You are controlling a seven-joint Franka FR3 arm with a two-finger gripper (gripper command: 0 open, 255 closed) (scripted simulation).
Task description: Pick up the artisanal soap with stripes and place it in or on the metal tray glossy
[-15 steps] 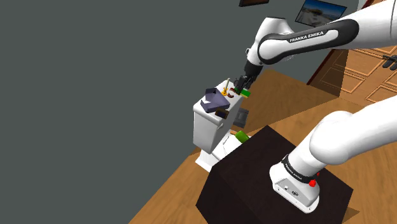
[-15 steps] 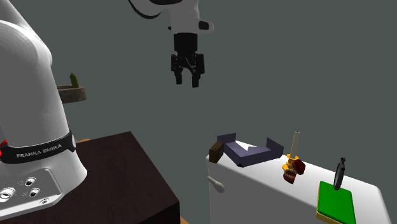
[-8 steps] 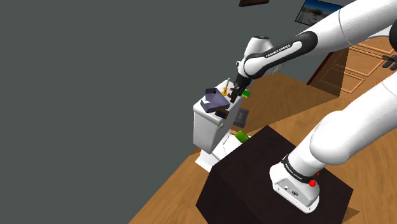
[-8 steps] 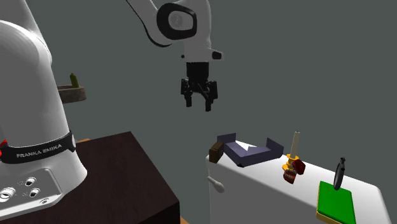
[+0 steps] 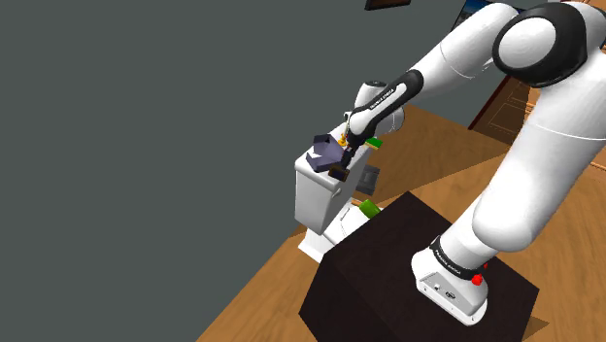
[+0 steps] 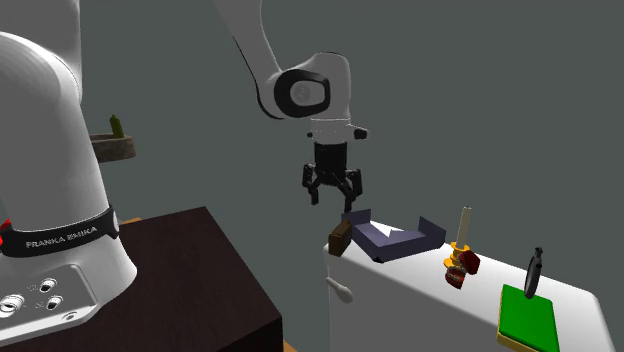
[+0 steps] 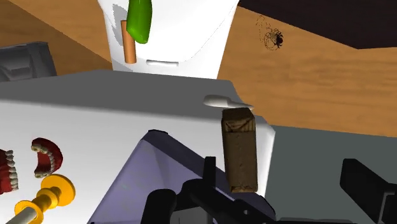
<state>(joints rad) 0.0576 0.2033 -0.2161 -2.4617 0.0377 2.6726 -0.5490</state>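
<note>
Home bathroom: white toilet tank [image 5: 315, 192]; flush lever [image 6: 340, 292]; wood floor [image 5: 254, 299]

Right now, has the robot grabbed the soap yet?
Not yet. Done: the open jaws hang above the brown soap, which lies at the edge of the white tank, beside the tray. In hand: nothing, the jaws touch nothing. Left: drop down, grab the soap, lift it and set it in the tray.

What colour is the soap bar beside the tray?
Brown, lighter tan at one end; the soap bar shows best in the wrist view.
</note>
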